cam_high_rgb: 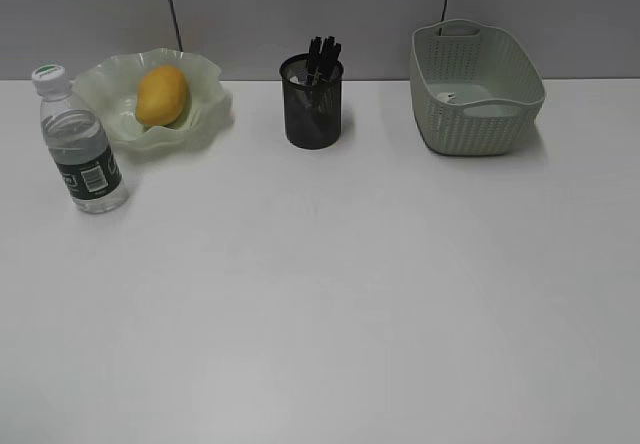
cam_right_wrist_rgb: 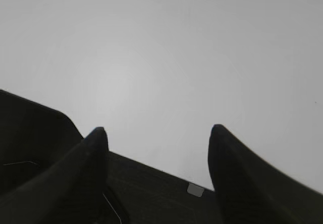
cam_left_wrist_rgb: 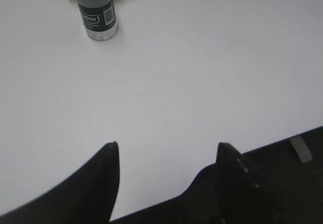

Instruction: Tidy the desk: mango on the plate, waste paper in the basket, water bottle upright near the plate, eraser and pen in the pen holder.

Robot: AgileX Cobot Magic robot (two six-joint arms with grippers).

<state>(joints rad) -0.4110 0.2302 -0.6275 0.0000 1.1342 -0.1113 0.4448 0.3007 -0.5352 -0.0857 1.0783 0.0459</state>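
- Because nothing lies loose on the near half of the desk [cam_high_rgb: 320,324], we judge the tidying all but done, and both arms sit back at its near edge, out of the exterior view.
- In our left wrist view, the left gripper [cam_left_wrist_rgb: 166,151] has its 2 dark fingers spread well apart with only bare white tabletop between them; it holds nothing and touches nothing.
- In our right wrist view, the right gripper [cam_right_wrist_rgb: 157,133] is likewise wide open and empty, with plain desk beyond its tips.
- Toward the left edge, the water bottle [cam_high_rgb: 80,142] stands upright, cap on top, just in front of the plate [cam_high_rgb: 205,89], which is where the task wants it; we also see it at the top of the left wrist view [cam_left_wrist_rgb: 97,14].
- On the plate, close to the far left corner, the mango [cam_high_rgb: 161,95] rests inside the wavy rim, so it cannot roll off.
- At the middle of the far edge, the pen holder [cam_high_rgb: 312,104] carries dark pen ends sticking out of its top; we cannot tell whether the eraser is inside, as the mesh hides it.
- Toward the far right corner, the basket [cam_high_rgb: 476,89] shows a small pale scrap on its floor, which we take to be the waste paper [cam_high_rgb: 447,95].
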